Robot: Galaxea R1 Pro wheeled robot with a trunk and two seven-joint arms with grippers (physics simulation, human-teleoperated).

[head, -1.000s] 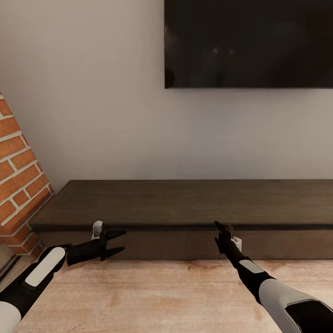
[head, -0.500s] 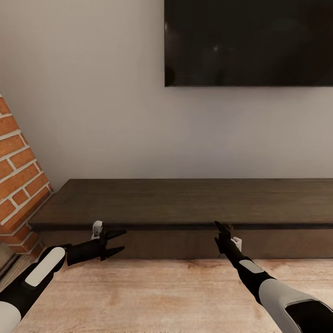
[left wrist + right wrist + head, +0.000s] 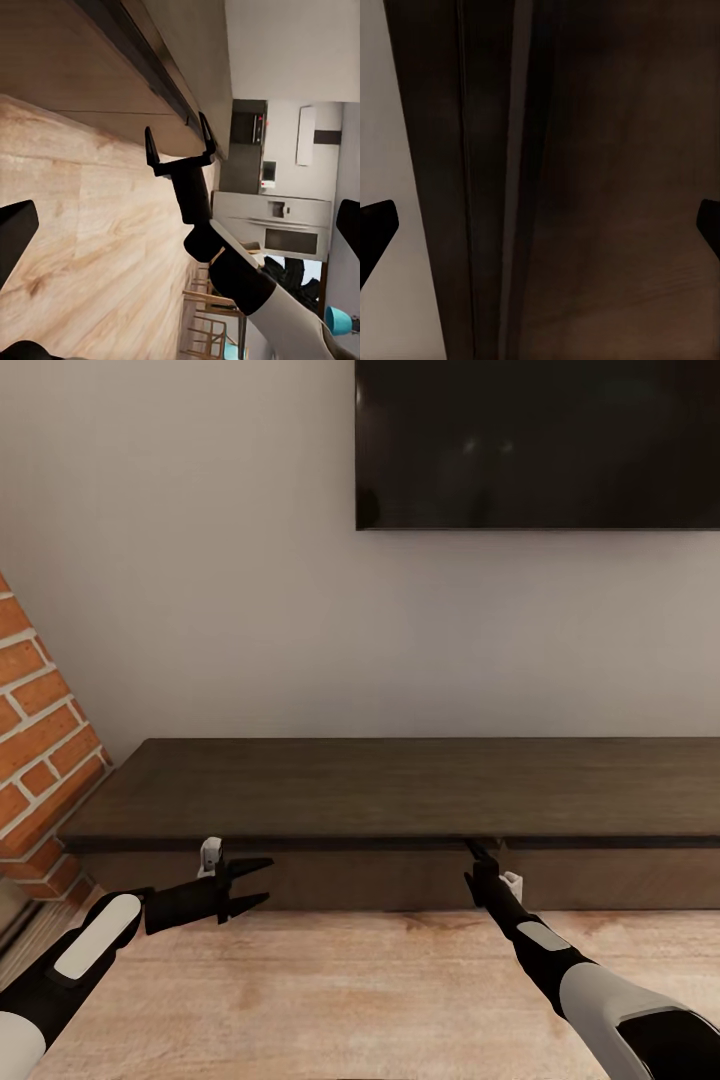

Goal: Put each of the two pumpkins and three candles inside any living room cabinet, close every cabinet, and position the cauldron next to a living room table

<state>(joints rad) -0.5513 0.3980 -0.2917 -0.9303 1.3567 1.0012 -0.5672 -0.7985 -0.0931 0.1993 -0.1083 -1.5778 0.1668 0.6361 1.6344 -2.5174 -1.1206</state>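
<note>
— Against the cabinet front at 6 o'clock, the right gripper is nosing under the top edge, jaws spread, empty
— Hook that lip, pull straight; left gripper is idling open at 8 o'clock

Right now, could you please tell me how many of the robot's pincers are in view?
2. The left pincer hangs open above the floor, just before the cabinet front. The right pincer reaches up to the cabinet's top edge, also open.
</note>
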